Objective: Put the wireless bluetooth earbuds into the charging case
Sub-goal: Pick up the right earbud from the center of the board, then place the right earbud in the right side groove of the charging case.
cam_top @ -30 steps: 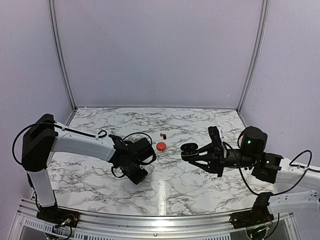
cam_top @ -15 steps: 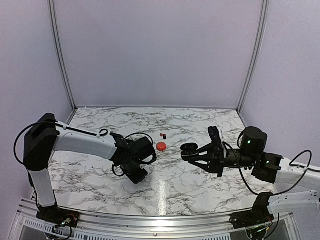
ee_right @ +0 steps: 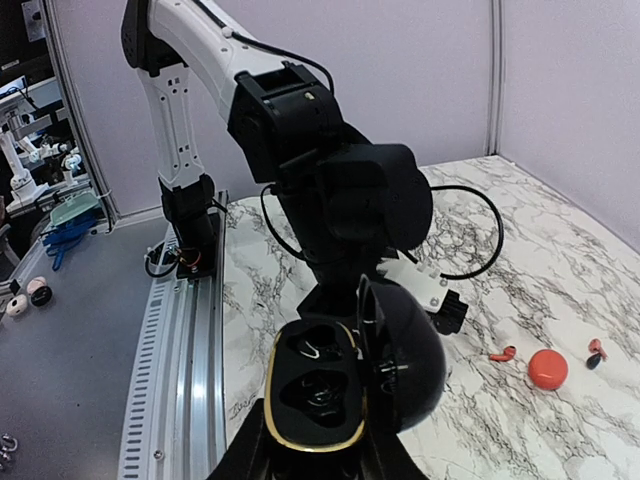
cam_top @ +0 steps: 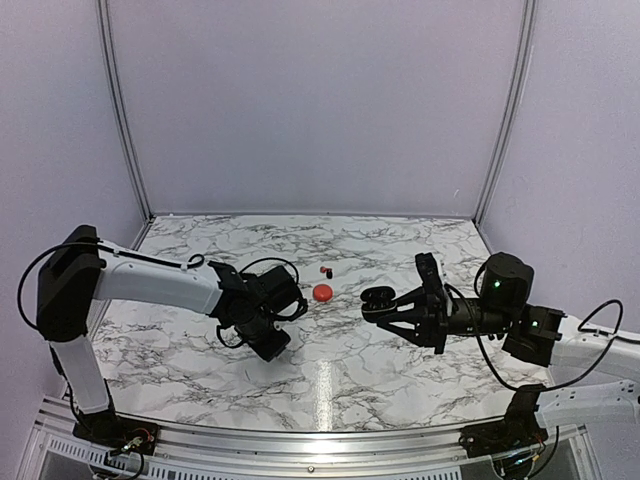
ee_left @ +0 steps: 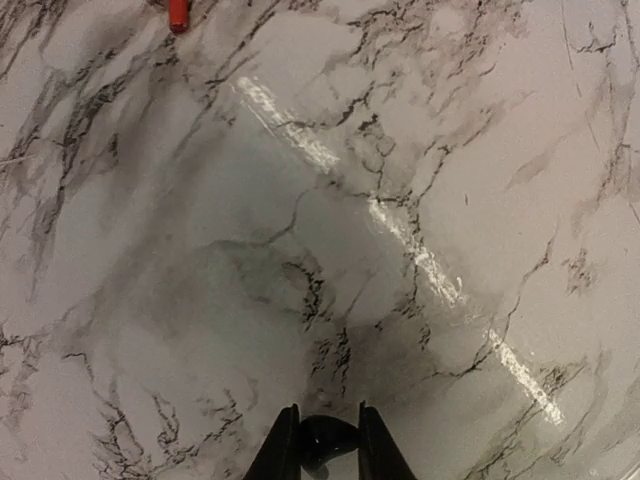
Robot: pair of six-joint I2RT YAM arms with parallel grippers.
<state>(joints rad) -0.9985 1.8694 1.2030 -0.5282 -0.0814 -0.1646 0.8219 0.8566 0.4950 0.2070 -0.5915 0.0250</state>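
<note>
On the near left part of the marble table point(cam_top: 400, 250), my left gripper point(ee_left: 327, 414) points down at the tabletop. Its two fingers point(ee_left: 283, 445) are pulled close together. A small shiny black earbud point(ee_left: 325, 440) sits tight between them, so I am pinching it. I cannot tell if the bud touches the table. On the right side, my right gripper point(ee_right: 315, 455) is closed around the black case point(ee_right: 315, 392) and holds it up off the table. The open side of the case faces up. Its round lid point(ee_right: 405, 355) is swung up and open. Inside the gold rim I can see two dark hollows, but I cannot tell what is in them. The two grippers are well apart. Between them, a little farther back, the round red case point(cam_top: 322, 292) lies shut on the table. Just behind it, a far red earbud point(cam_top: 323, 269) and a far black earbud point(cam_top: 330, 273) lie side by side, very close to each other. From my right wrist I can also see a near red earbud point(ee_right: 502, 353). It lies flat on the table beside the red case, on its near side, close to the black wrist of my left arm.
</note>
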